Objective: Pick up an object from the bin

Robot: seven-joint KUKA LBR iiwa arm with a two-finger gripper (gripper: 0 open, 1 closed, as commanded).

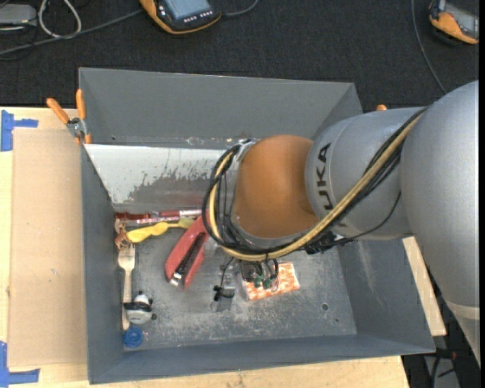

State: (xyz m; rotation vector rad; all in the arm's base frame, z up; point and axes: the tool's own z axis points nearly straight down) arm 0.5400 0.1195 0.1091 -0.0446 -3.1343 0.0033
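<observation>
My gripper (242,285) reaches down from under the orange wrist cover to the bin floor, right of the middle. It is open: one dark finger (224,289) rests on the bare floor and the other is at the left edge of a flat orange-and-white patterned square (281,281). Nothing shows between the fingers. Just left of the gripper lies a red stapler (186,253), slanted.
Along the bin's left side lie a yellow curved piece (149,233), a dark red stick (158,215), a beige fork (128,269) and a small blue cap (132,338). The arm covers the bin's right half.
</observation>
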